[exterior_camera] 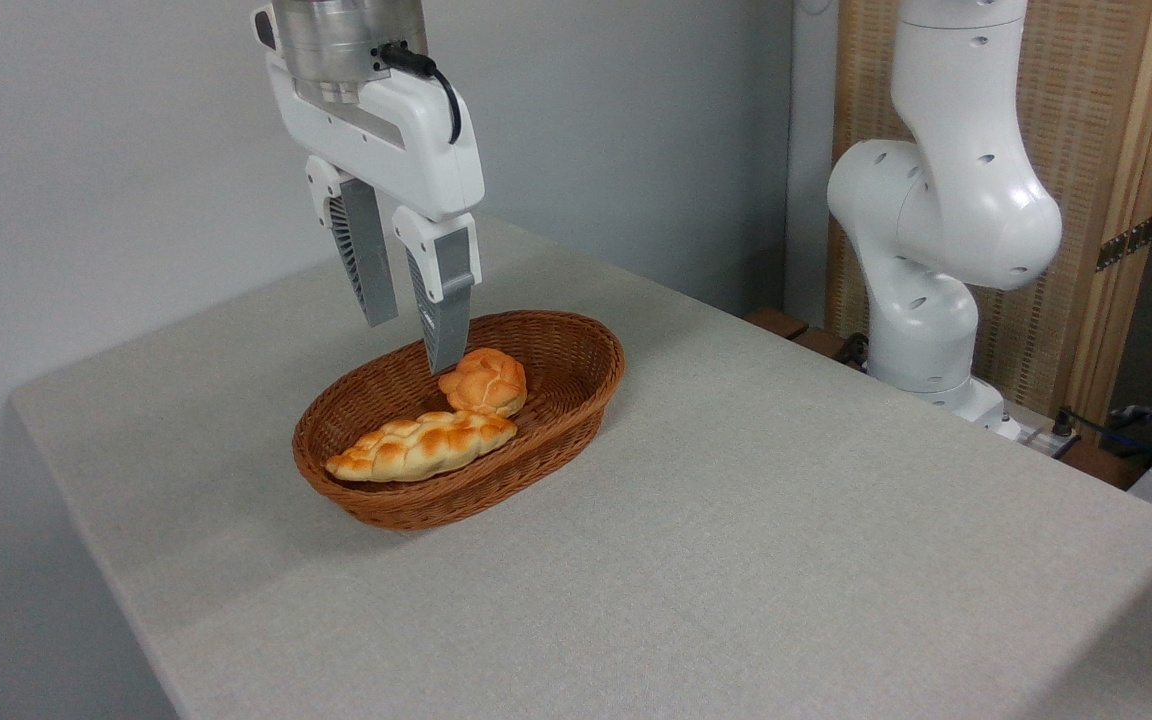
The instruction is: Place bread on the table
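We see the tool (414, 340) hanging from the top of the picture, pointing down over the far left part of a brown wicker basket (576, 400). Its two grey fingers (446, 310) stand apart with a clear gap between them, and nothing is held in that gap. The tip of the right finger comes down just beside the bun (484, 382), at the bun's upper left edge; from this angle we cannot tell whether it touches the crust or only hangs in front of it.

The bun, round, knotted and golden-orange, lies inside the basket toward its far right side. Just in front of it, and touching it or very nearly so, lies a longer braided loaf (421, 446), which stretches toward the near left end of the basket.

The basket sits on the surface (786, 520), a light grey-beige one with a cloth-like texture, in its left half. At the far right, beyond the edge of the surface, we see the white body of the arm (936, 230) rising in front of a wooden screen (1116, 150).
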`<state>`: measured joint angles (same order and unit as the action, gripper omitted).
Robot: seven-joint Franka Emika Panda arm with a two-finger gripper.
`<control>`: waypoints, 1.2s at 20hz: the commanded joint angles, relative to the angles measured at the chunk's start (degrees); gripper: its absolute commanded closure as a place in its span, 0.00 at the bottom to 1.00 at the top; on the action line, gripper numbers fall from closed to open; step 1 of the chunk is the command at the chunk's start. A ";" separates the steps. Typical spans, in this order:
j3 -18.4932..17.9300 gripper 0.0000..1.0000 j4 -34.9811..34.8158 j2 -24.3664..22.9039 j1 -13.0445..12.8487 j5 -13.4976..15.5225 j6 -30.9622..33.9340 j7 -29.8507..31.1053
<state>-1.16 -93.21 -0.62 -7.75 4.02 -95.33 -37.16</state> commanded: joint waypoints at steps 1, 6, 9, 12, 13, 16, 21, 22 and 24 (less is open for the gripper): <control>-0.78 0.00 0.22 0.00 -0.68 -0.42 1.02 0.25; -0.78 0.00 0.13 0.00 -0.68 -0.33 1.02 0.25; -0.60 0.00 -0.04 -0.26 -0.68 -0.25 1.02 0.25; 0.71 0.00 -3.28 -2.28 -0.68 0.02 1.02 0.42; 1.41 0.00 -3.47 -2.46 -0.68 0.19 0.94 0.42; 4.49 0.00 -5.83 -3.59 -0.77 1.51 0.85 0.95; 11.60 0.00 -15.67 -6.67 -1.38 2.57 -0.73 1.04; 12.57 0.00 -17.34 -6.77 -1.39 2.57 -1.08 1.04; 13.20 0.00 -19.63 -6.94 -1.65 2.48 -2.48 0.95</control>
<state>11.40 -107.42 -5.23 -9.15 5.71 -95.40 -36.72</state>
